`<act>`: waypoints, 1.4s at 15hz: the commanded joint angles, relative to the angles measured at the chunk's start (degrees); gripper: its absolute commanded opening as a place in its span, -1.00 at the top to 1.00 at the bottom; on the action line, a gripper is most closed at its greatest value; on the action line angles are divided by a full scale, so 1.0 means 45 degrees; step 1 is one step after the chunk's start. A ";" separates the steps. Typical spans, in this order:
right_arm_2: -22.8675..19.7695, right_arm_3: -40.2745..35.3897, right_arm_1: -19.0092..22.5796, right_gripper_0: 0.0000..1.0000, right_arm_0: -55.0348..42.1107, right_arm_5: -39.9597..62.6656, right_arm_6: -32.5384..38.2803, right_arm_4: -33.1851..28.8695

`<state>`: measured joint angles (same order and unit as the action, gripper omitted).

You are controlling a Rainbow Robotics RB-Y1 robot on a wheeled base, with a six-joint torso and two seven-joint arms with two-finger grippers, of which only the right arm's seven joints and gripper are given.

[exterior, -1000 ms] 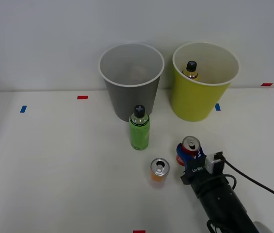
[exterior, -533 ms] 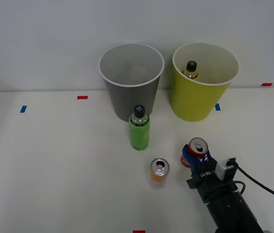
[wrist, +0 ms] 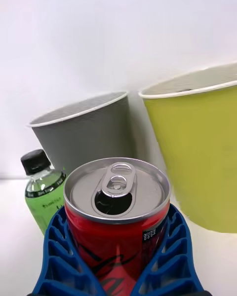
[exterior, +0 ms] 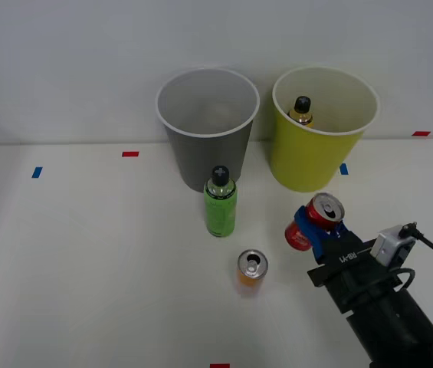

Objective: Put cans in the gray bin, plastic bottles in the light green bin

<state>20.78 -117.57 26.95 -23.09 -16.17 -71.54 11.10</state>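
My right gripper point(exterior: 312, 225) is shut on the red can point(exterior: 313, 220), which hangs tilted above the table in front of the light green bin point(exterior: 308, 165). In the wrist view the red can point(wrist: 117, 212) sits between my blue fingers point(wrist: 59, 249), silver top showing. The orange can point(exterior: 251, 269) stands on the table to its left. A green bottle point(exterior: 221, 204) with a black cap stands before the gray bin point(exterior: 205, 149); the same green bottle point(wrist: 43, 190) and gray bin point(wrist: 86, 133) show in the wrist view. An amber bottle point(exterior: 301, 110) sits inside the light green bin point(wrist: 202, 153).
Red tape marks point(exterior: 130, 154) and blue tape marks point(exterior: 37, 172) dot the white table. A white wall rises right behind both bins. Open table surface lies to the left of the green bottle and orange can.
My right gripper has lifted the red can off the table and carried it up and to the right, tilting it. The arm has shifted right. Nothing else moved.
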 commanded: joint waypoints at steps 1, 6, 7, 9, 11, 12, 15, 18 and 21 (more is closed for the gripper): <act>-0.0146 -0.0495 -0.0089 1.00 0.0345 0.0057 0.0429 0.0130; -0.0146 -0.0885 -0.0949 1.00 0.2337 0.1190 0.0722 0.0306; -0.0204 -0.1159 -0.1203 1.00 0.2786 0.1854 0.0742 0.0345; -0.0400 -0.1315 -0.1847 1.00 0.3782 0.2713 0.0859 0.0462; -0.0517 -0.1315 -0.2414 1.00 0.4837 0.3709 0.0937 0.0521; -0.0634 -0.1315 -0.2726 1.00 0.5325 0.4393 0.0898 0.0501; -0.0947 -0.1315 -0.3625 1.00 0.6732 0.6756 0.0800 0.0384; -0.1103 -0.1315 -0.4367 1.00 0.7943 0.8905 0.0703 0.0247; -0.1220 -0.0417 -0.4836 1.00 0.9251 0.9706 0.0605 0.0228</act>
<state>15.51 -121.98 6.08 16.50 27.95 -68.54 12.18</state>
